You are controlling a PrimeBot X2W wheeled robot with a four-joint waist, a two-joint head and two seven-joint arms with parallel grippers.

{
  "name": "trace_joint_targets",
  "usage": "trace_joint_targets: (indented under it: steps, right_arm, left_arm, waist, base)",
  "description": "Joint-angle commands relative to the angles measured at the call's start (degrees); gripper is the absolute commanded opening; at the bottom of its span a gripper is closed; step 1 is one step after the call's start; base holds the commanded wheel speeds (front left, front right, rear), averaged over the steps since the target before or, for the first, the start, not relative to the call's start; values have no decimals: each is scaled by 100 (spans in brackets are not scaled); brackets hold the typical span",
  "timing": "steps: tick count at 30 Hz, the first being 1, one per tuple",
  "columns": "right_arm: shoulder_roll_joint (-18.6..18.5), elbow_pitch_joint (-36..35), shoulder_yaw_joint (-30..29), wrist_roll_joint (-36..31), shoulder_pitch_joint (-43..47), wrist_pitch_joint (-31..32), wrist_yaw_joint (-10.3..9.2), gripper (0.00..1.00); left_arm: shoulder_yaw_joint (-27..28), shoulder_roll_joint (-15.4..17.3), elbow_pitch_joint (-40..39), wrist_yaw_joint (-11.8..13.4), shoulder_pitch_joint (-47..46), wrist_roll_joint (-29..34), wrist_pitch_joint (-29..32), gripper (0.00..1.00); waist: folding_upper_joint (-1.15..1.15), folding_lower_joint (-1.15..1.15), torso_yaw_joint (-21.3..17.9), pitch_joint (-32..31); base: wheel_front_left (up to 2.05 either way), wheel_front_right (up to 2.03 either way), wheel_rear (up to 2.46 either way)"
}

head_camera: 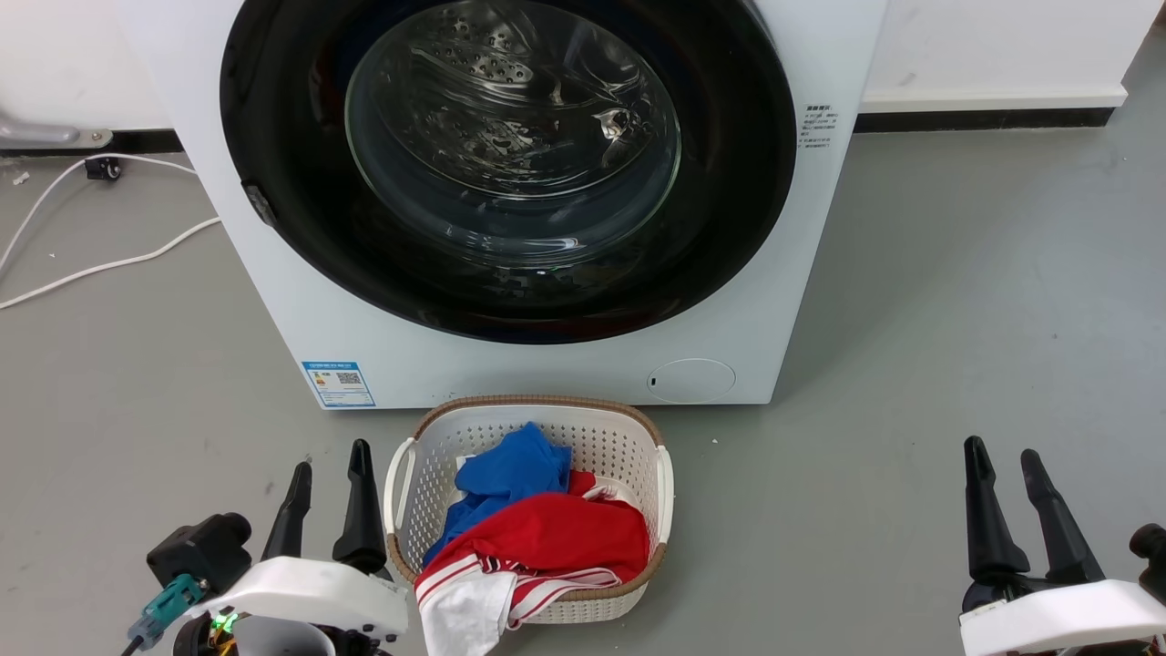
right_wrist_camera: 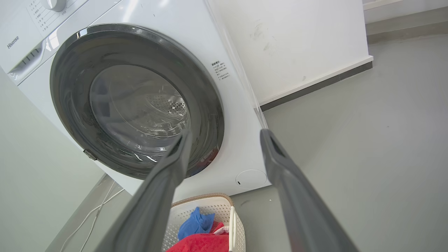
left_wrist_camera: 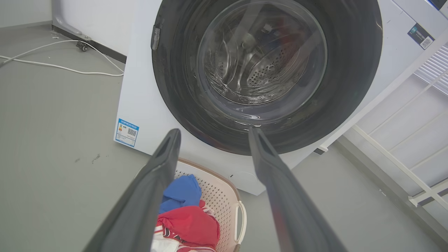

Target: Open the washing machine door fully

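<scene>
Well, the washing machine door (head_camera: 729, 182) is shut, lying flush against the front of the white washing machine (head_camera: 273, 301). Its wide black rim circles the clear glass bowl, and through that glass I can see the perforated steel drum. A small grey tab (head_camera: 260, 205) sits on the rim's left edge in the head view. My left gripper (head_camera: 331, 460) hangs low at the lower left, fingers parted by a modest gap with nothing between them, just beside the left handle of the laundry basket (head_camera: 629, 437) and well apart from the door. From its wrist camera the two fingers frame the lower part of the door. My right gripper (head_camera: 1002, 449) is at the lower right over bare grey floor (head_camera: 956, 319), its fingers likewise spread and holding nothing, well clear of the machine. The white basket with its brown woven rim stands on the floor directly before the machine, below the door, holding a blue garment (head_camera: 515, 469) and a red garment with white stripes (head_camera: 556, 538) that spills over the near edge. Low on the machine's front are a blue label (head_camera: 338, 384) at the left and a round flap (head_camera: 690, 380) at the right. A white cable (head_camera: 109, 264) trails across the floor to the machine's left.
</scene>
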Motion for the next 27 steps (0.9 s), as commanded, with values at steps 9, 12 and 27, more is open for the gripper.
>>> trace_joint_targets:
  steps: [9, 12, 27]
  right_arm:
    - [-10, -179, 23, -840, 102, -192, 10, 100]
    - [-10, -187, 25, -959, 134, -223, 10, 100]
    - [-8, -322, -16, -1581, 269, -429, 12, 100]
  left_arm:
    - [-204, 114, -154, 150, 44, 754, -191, 100]
    - [-237, 125, -166, 179, 55, 871, -224, 100]
    - [-384, 129, -231, 235, 148, 1632, -429, 100]
  waist:
    - [0, 0, 22, -6]
    - [0, 0, 27, -9]
    - [0, 0, 61, -17]
  base:
    - [0, 0, 0]
    - [0, 0, 0]
    - [0, 0, 0]
